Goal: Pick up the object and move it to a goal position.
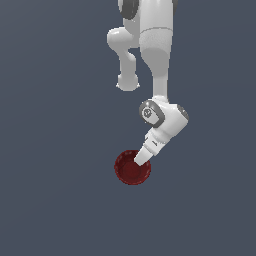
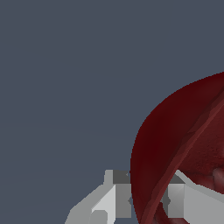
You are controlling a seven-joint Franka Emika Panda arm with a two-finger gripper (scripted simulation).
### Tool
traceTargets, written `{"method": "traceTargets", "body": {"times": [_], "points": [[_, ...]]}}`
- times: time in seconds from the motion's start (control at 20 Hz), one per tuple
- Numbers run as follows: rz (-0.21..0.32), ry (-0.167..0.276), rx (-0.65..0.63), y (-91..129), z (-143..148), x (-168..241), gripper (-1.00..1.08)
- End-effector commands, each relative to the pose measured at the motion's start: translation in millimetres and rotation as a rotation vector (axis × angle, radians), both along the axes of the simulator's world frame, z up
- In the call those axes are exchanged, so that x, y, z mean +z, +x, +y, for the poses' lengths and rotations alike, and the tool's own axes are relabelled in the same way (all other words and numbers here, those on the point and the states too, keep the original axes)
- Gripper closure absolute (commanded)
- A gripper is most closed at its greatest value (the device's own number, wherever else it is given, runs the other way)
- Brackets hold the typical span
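Over the grey floor (image 1: 50,200) — fingers (image 2: 111,199) astride the red bowl's (image 1: 131,170) rim (bowl partly cropped), gripping it.

Arm angled downward, end effector (image 1: 141,159) seemingly closed

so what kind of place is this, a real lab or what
Most likely a bare simulated test scene, not a real room. A flat, featureless grey-blue floor fills both views, and the only things present are a smooth white robot arm and a dark red fluted bowl, its wall between the gripper's fingers.
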State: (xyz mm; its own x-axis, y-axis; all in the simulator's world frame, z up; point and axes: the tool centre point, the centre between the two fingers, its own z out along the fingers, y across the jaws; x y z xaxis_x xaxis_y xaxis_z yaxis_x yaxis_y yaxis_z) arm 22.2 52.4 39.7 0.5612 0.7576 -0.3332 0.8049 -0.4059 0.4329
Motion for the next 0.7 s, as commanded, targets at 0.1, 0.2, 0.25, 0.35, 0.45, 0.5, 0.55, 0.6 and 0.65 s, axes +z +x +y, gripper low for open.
{"method": "traceTargets", "body": {"times": [0.1, 0.2, 0.25, 0.35, 0.45, 0.5, 0.55, 0.6, 0.65], "points": [[-0.003, 0.000, -0.001, 2.6, -6.1, 16.5, 1.08], [-0.003, 0.000, -0.001, 3.8, -10.4, 27.7, 1.08], [-0.003, 0.000, -0.001, 4.5, -13.0, 34.4, 1.08], [-0.002, 0.001, 0.000, 6.1, -18.7, 49.3, 1.08], [-0.002, 0.001, 0.000, 8.0, -25.6, 67.1, 1.08], [-0.002, 0.001, 0.000, 9.1, -29.2, 76.6, 1.08], [-0.002, 0.001, 0.000, 10.2, -33.2, 87.0, 1.08], [-0.002, 0.001, 0.000, 11.4, -37.4, 97.9, 1.08], [-0.001, 0.002, 0.000, 12.8, -41.7, 109.1, 1.08]]}}
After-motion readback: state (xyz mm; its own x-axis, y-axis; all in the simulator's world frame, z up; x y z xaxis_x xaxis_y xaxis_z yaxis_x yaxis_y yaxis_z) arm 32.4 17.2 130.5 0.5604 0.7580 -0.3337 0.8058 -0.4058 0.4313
